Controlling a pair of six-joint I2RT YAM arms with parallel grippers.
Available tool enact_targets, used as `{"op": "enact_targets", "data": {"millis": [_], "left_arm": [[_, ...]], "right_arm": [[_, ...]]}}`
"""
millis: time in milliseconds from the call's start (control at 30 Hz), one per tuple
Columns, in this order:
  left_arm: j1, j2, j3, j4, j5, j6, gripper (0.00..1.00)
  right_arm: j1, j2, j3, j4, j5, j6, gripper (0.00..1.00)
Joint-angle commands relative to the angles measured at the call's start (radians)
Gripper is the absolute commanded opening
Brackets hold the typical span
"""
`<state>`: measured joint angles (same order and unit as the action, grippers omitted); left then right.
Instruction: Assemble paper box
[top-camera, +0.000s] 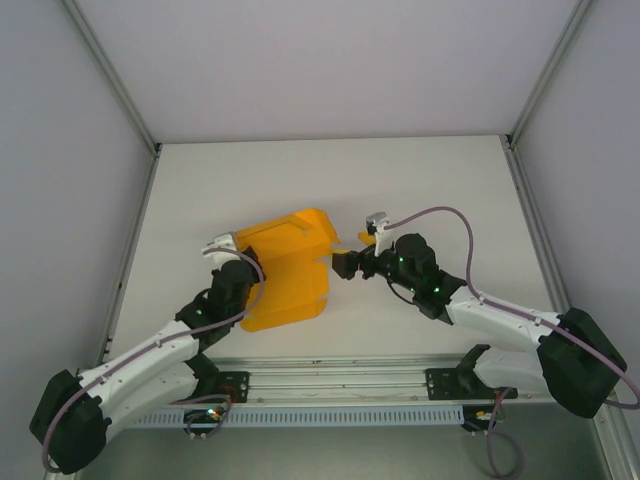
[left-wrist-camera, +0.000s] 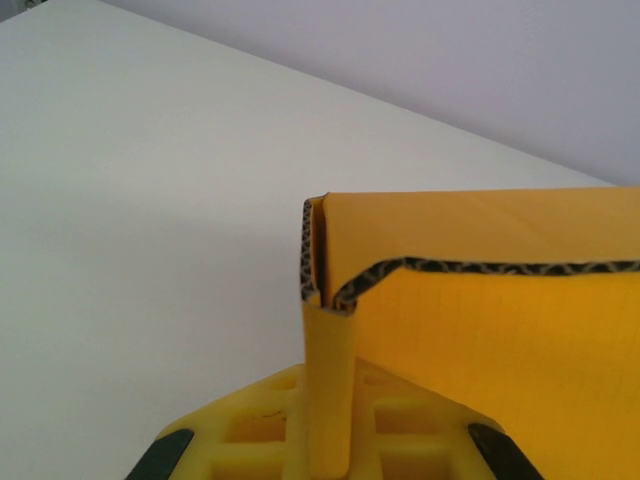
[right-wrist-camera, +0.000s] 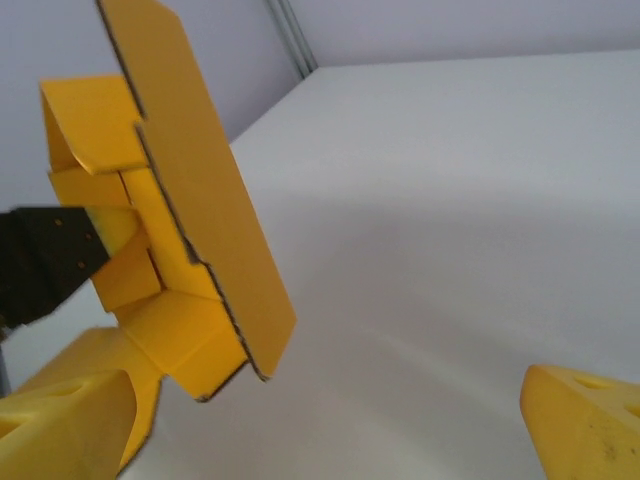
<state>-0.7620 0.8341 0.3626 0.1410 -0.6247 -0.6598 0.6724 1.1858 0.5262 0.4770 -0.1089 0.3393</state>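
Box (top-camera: 290, 275): orange-yellow card, partly folded, on worktop (top-camera: 420, 190) left of centre, between the two arms. Top view: one panel lying low toward the near edge, far part bent upward with a folded rim.

Left end effector (top-camera: 236, 258): clenched on the box's left edge. Left wrist view: doubled fold of card standing upright, pinched at its base between the yellow fingers (left-wrist-camera: 250, 430); corrugated cut edge visible along the top of the adjoining panel.

Right end effector (top-camera: 352, 256): released, jaws spread wide, just beside the box's right edge, nothing grasped. Right wrist view: fingers (right-wrist-camera: 70, 420) far apart at the lower corners, a box panel edge-on and tilted above the finger at picture left, small flaps folded behind it. Contact between that finger and the card: cannot tell.
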Motion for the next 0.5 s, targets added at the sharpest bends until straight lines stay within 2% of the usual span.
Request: {"op": "enact_targets", "data": {"millis": [0, 100, 233, 467], "left_arm": [[0.01, 0.015, 0.055, -0.03, 0.017, -0.031, 0.0], [0.011, 0.028, 0.06, -0.022, 0.029, -0.027, 0.0], [0.011, 0.043, 0.069, -0.017, 0.047, -0.02, 0.0], [0.01, 0.049, 0.073, -0.009, 0.083, -0.003, 0.0]], "right_arm": [[0.004, 0.01, 0.008, -0.08, 0.042, -0.094, 1.0], [0.005, 0.011, 0.018, -0.143, 0.048, -0.131, 1.0], [0.004, 0.033, 0.019, -0.089, 0.079, -0.155, 1.0], [0.004, 0.145, 0.145, -0.073, 0.086, -0.204, 1.0]]}}
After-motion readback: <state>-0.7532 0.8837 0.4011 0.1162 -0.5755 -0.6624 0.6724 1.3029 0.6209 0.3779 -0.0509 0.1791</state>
